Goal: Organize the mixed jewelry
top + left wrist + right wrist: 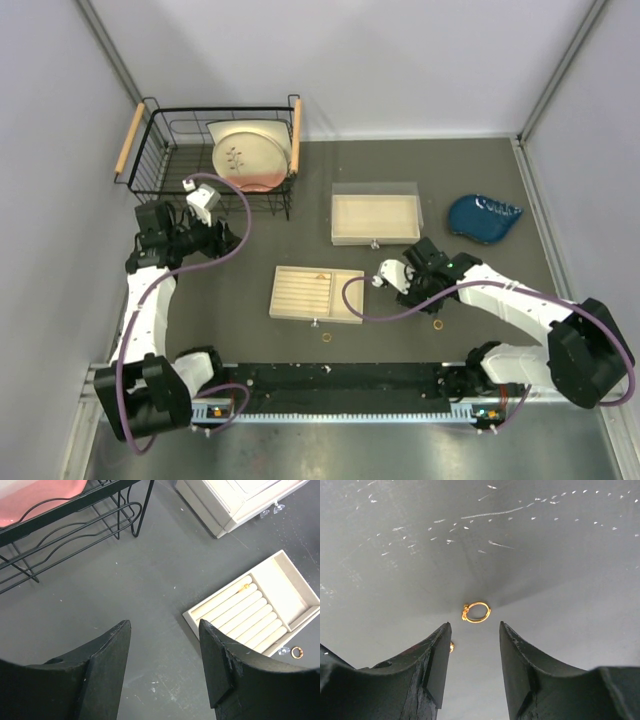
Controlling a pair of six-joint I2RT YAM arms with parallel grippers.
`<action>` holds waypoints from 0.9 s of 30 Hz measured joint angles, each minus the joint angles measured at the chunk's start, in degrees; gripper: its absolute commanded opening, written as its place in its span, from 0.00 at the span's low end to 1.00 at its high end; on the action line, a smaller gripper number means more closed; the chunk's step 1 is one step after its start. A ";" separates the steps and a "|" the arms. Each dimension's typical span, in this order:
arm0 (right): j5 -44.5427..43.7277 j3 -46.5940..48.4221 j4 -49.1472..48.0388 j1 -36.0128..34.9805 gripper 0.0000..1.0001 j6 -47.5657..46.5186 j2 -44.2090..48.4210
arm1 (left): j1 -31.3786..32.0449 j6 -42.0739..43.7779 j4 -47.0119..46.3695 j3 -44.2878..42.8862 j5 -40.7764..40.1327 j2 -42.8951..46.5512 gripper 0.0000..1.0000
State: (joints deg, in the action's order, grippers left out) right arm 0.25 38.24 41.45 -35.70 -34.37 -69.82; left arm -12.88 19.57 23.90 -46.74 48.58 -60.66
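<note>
A small gold ring (476, 612) lies on the dark table just beyond my right gripper (475, 625), which is open and empty and points down close over it. A second tiny gold piece (451, 647) lies beside its left finger. In the top view the right gripper (420, 285) is right of the beige ridged tray (317, 293). One gold ring (437, 324) lies near it and another (326, 337) lies in front of the tray. A gold piece (246, 586) sits in the tray's ridges. My left gripper (164, 625) is open and empty, left of the tray. The silver hoop is out of view.
A beige drawer box (375, 218) stands behind the tray. A black wire dish rack (165, 150) holding a plate (250, 155) is at the back left, close to the left arm. A blue dish (485, 215) is at the back right.
</note>
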 measured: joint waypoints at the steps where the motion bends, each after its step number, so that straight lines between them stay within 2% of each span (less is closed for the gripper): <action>1: 0.26 0.00 -0.02 0.00 0.41 0.00 0.00 | 0.02 0.00 0.04 0.00 0.00 -0.26 0.63; 4: 0.92 0.00 -0.09 0.00 0.38 0.04 -0.02 | 0.02 0.00 0.04 0.00 -0.02 -0.74 0.63; 27: 2.21 -0.79 -2.99 0.00 0.31 0.04 -3.02 | 0.17 0.04 0.04 -0.02 -0.22 -0.74 0.64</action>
State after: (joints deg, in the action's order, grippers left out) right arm 2.46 37.45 38.46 -35.70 -34.33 -72.84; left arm -12.71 19.62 23.94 -46.76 48.36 -61.41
